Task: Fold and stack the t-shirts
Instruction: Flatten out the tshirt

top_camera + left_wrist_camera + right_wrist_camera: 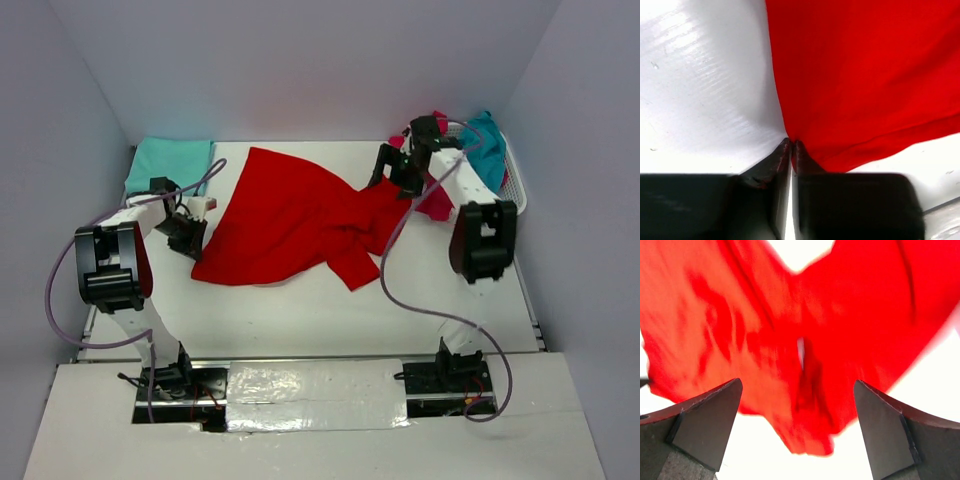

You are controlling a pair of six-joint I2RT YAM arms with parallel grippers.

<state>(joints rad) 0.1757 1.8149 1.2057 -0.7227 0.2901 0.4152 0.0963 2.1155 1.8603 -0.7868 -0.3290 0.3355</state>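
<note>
R end effector (pixel 797 383) splayed wide over rumpled red tee (pixel 740 315); L end effector (pixel 791 143) grip unclear.

Left arm (pixel 110 262) low, jaws nearly together, right arm (pixel 482 240) extended, jaws wide apart.

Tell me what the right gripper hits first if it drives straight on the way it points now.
The red t-shirt: its rumpled folds fill the wrist view straight ahead of the right gripper, between its open jaws. How far off the cloth lies is unclear, since the frame is blurred.
</note>
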